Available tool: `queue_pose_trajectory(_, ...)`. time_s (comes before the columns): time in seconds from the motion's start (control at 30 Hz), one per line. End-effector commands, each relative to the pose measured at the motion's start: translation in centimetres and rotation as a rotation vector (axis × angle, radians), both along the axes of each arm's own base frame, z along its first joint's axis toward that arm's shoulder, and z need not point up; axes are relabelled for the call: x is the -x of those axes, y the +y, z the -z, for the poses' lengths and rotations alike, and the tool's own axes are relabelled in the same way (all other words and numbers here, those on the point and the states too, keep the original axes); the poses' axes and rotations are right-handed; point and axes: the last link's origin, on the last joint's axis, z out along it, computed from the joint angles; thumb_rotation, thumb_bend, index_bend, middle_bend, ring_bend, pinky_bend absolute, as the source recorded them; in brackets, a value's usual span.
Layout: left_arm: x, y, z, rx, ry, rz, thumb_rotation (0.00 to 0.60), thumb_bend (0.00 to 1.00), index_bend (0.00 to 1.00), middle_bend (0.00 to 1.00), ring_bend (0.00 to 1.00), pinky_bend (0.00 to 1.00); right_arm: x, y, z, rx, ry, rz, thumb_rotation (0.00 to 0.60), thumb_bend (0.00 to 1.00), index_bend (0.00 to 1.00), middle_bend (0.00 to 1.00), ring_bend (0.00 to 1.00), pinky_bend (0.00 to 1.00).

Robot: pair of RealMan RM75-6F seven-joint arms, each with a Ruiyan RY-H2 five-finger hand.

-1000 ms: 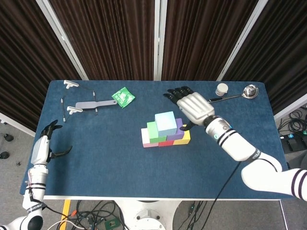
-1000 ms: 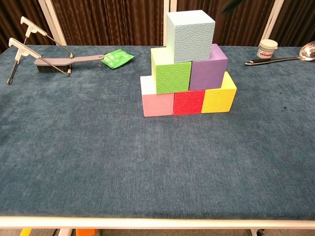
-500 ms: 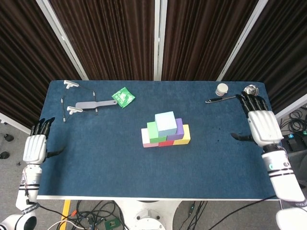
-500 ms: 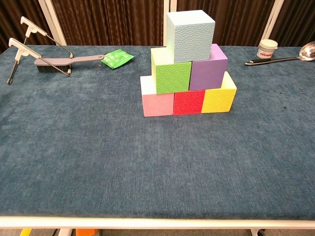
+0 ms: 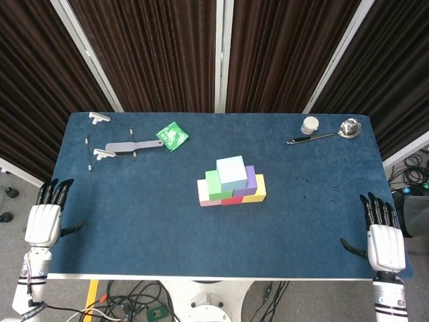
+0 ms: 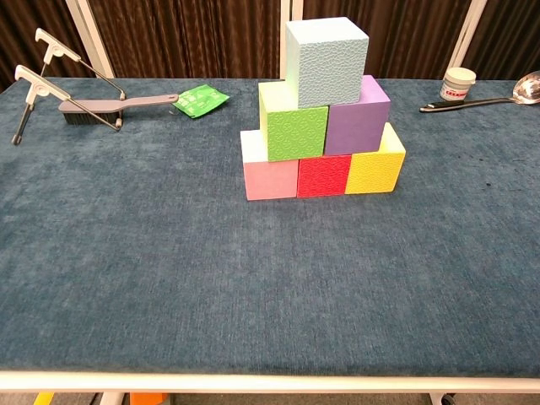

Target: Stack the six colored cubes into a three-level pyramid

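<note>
At the middle of the blue felt-covered table (image 6: 169, 278) we see the pyramid: pale blue cube (image 6: 326, 61) atop green cube (image 6: 294, 131) and purple cube (image 6: 358, 123), over pink cube (image 6: 269, 177), red cube (image 6: 324, 175) and yellow cube (image 6: 375, 169). Our left hand (image 5: 43, 221) and right hand (image 5: 385, 243) hang beside the table's near corners, fingers spread, holding nothing.

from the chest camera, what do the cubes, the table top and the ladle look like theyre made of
Cubes, e.g. the light blue cube on top: probably foam or soft plastic, matte, with an embossed surface pattern. Table top: blue fabric, carpet-like, with a fuzzy woven nap. Ladle: likely polished metal, since its bowl is shiny, with a darker handle whose material I cannot tell.
</note>
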Motion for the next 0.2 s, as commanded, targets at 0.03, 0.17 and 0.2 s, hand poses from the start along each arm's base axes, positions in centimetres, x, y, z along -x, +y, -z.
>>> queue_pose_trajectory(0.03, 0.3, -1.6, 0.4, 0.017, 0.055, -0.020, 0.598, 0.09, 0.08, 0.10, 0.00, 0.00, 0.6, 1.6, 1.7, 0.023, 0.026, 0.004, 0.600, 0.00, 0.00, 0.00, 0.00, 0.00)
queue_pose_trajectory(0.17, 0.2, -2.7, 0.9, 0.054, 0.048, -0.032, 0.569, 0.09, 0.08, 0.10, 0.00, 0.00, 0.9, 2.6, 3.2, 0.025, 0.030, 0.001, 0.600, 0.00, 0.00, 0.00, 0.00, 0.00)
queue_pose_trajectory(0.2, 0.2, -2.9, 1.1, 0.063, 0.050, -0.035, 0.562, 0.09, 0.08, 0.10, 0.00, 0.00, 0.9, 2.7, 3.5, 0.023, 0.028, -0.002, 0.600, 0.00, 0.00, 0.00, 0.00, 0.00)
